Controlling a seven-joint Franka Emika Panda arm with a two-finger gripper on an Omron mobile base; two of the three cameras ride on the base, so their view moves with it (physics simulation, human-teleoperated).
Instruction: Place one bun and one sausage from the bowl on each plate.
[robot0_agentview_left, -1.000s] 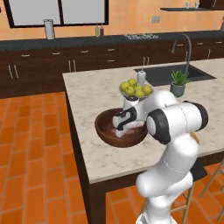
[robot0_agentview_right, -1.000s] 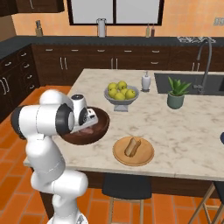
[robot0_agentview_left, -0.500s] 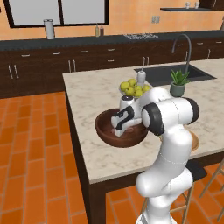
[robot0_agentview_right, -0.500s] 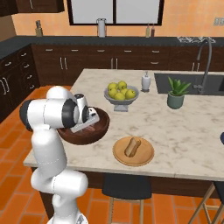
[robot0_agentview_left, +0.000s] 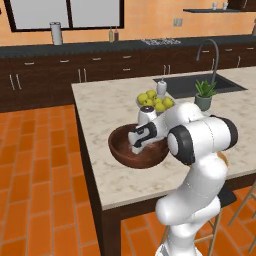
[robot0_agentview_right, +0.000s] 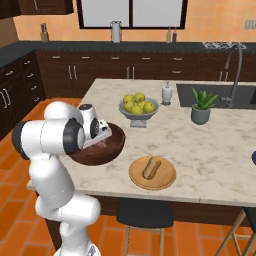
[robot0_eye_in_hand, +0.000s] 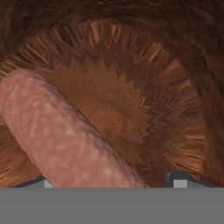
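Bowl (robot0_agentview_left: 125, 150) of dark wood sits on the counter (robot0_agentview_right: 210, 145) with the hand (robot0_agentview_left: 138, 145) dipped down inside it. Up close, a sausage (robot0_eye_in_hand: 61, 140) is right between the fingertips, but honestly can't tell if they're gripping it. Just beside the bowl, the plate (robot0_agentview_right: 167, 180) holds a bun (robot0_agentview_right: 151, 167). Grey pedestal bowl (robot0_agentview_right: 138, 116) behind is full of yellow-green fruit (robot0_agentview_right: 137, 103).
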